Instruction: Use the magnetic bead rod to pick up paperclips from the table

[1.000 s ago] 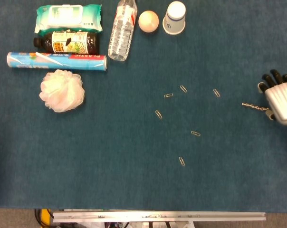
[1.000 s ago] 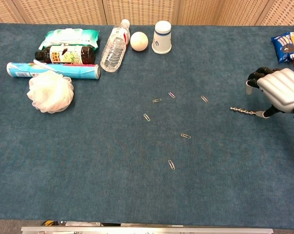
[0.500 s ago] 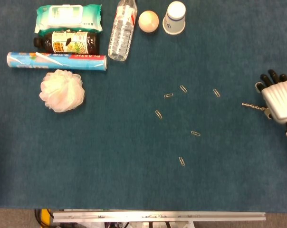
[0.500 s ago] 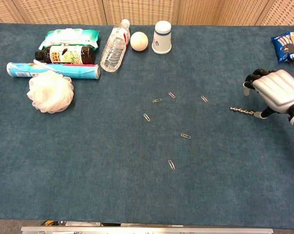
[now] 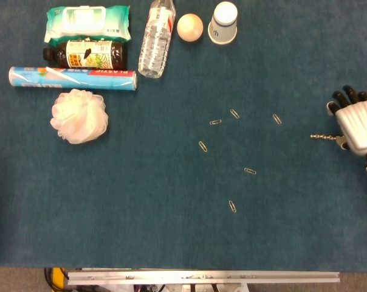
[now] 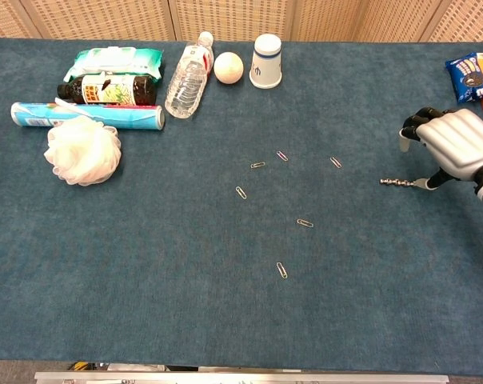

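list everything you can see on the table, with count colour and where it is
paperclips: six, silvery, scattered loose at mid-table, right of centre
magnetic bead rod: one, metallic, right side, pointing toward the clips
wet wipes pack: one, green and white, far left corner
dark bottle: one, brown with a label, lying in front of the wipes
plastic wrap roll: one, blue, lying in front of the dark bottle
bath pouf: one, white, nearer than the roll
water bottle: one, clear, lying at the far edge
ball: one, cream, right of the water bottle
paper cup: one, white, upside down beside the ball
snack packets: blue and orange, far right edge, cut off
table: one, dark blue cloth
right hand: one, white and black, holds the rod's end
left hand: not in view
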